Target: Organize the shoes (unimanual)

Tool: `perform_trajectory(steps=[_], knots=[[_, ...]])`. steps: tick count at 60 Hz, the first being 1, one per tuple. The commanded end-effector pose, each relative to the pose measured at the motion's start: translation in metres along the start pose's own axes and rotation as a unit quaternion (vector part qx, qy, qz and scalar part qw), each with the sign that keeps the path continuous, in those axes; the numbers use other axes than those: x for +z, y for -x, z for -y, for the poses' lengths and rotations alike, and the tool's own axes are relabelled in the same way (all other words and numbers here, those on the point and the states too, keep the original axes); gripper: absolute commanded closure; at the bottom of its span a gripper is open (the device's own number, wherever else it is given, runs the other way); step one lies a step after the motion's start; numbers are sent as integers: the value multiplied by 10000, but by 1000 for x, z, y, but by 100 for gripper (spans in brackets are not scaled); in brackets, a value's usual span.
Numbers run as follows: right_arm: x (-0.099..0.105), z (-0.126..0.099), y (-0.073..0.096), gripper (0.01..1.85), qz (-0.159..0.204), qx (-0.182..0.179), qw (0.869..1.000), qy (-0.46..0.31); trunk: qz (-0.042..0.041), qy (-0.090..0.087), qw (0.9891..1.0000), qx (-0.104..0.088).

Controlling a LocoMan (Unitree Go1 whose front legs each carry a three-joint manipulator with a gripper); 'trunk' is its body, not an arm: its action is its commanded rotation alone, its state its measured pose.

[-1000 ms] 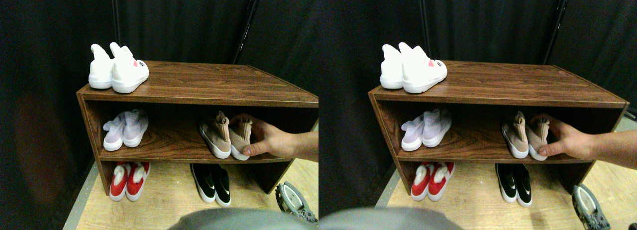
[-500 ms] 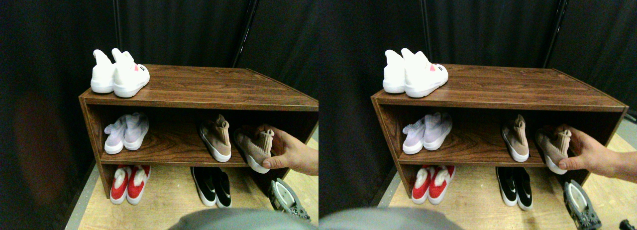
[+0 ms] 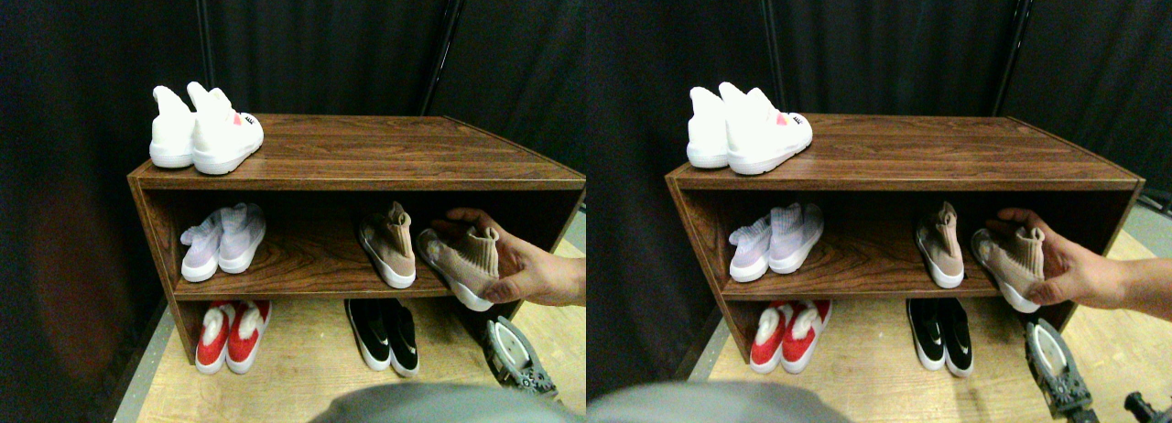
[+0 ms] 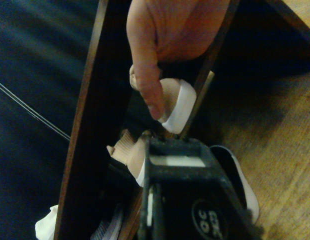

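Observation:
On the middle board of the wooden shelf (image 3: 366, 153) one tan knit shoe (image 3: 386, 247) stands alone, also seen in the wrist view (image 4: 129, 152). A person's hand (image 3: 536, 275) grips its mate (image 3: 461, 261), tilted at the board's right front edge, white sole outward (image 4: 179, 105). The black slip-on pair (image 3: 385, 333) sits on the floor below. My right gripper (image 3: 515, 352) hangs low near the floor, right of the black pair and under the hand, touching no shoe.
A white high-ankle pair (image 3: 201, 130) stands on the shelf's top left. A pale lavender pair (image 3: 222, 242) is on the middle board's left, and a red pair (image 3: 224, 336) on the floor beneath. Dark curtains hang behind; the floor is light wood.
The hand has pulled the right tan shoe away from its mate, out to the board's right front edge and tilted it. The camera view has shifted slightly.

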Motion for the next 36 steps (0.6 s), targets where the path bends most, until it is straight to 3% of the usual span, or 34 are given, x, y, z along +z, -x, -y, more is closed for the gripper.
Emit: perform_trajectory(steps=[1, 36], knots=[[2, -9, 0, 180, 73, 229, 9997, 26, -36, 117, 9999, -22], [1, -14, 3, 180, 41, 185, 9998, -57, -39, 149, 9999, 27]])
